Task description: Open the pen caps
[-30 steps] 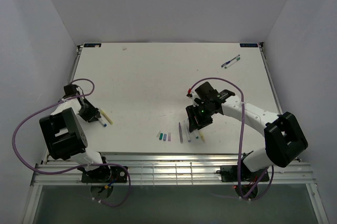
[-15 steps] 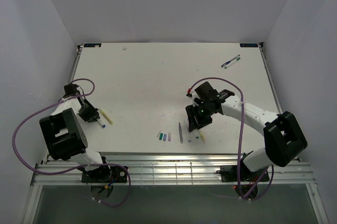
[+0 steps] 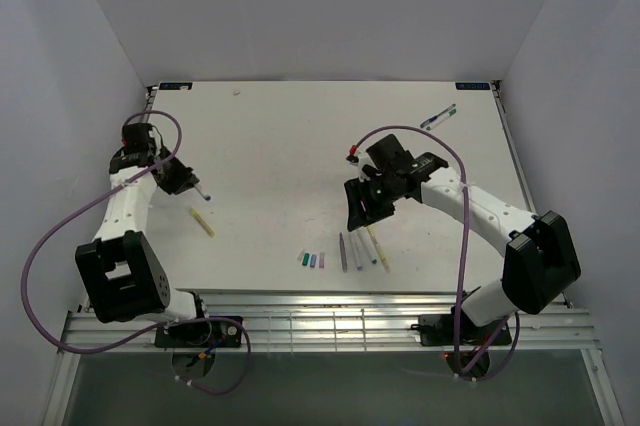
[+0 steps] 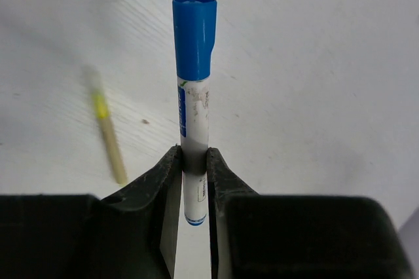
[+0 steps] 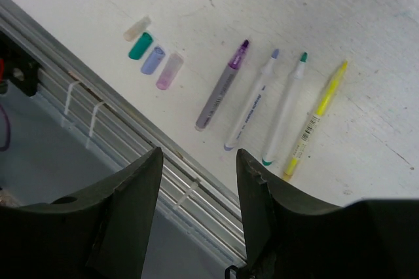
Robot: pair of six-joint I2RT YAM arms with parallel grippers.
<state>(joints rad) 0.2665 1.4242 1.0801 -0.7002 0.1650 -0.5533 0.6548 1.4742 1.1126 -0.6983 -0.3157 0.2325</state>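
My left gripper [image 4: 194, 161] is shut on the white barrel of a pen [image 4: 194, 115] whose blue cap [image 4: 194, 37] is on and points away from the jaws. In the top view this gripper [image 3: 188, 183] hangs over the table's left side, with the pen's blue end [image 3: 206, 197] sticking out. A yellow pen [image 3: 203, 222] lies below it. My right gripper [image 5: 200, 161] is open and empty above a row of uncapped pens: purple [image 5: 222, 86], blue [image 5: 252, 109], green [image 5: 283, 112], yellow [image 5: 315, 120]. Loose pen caps lie left of them: pale yellow [image 5: 137, 28], green [image 5: 140, 46], blue [image 5: 152, 59], purple [image 5: 169, 71].
Two more pens [image 3: 438, 118] lie at the far right of the table. The metal rail [image 3: 330, 318] runs along the near edge, close to the row of caps [image 3: 312, 260] and pens [image 3: 360, 250]. Purple cables loop off both arms.
My left arm has swung toward the back of the table, carrying the blue-capped pen up and away from the yellow pen. My right gripper has drawn back a little from the pen row.
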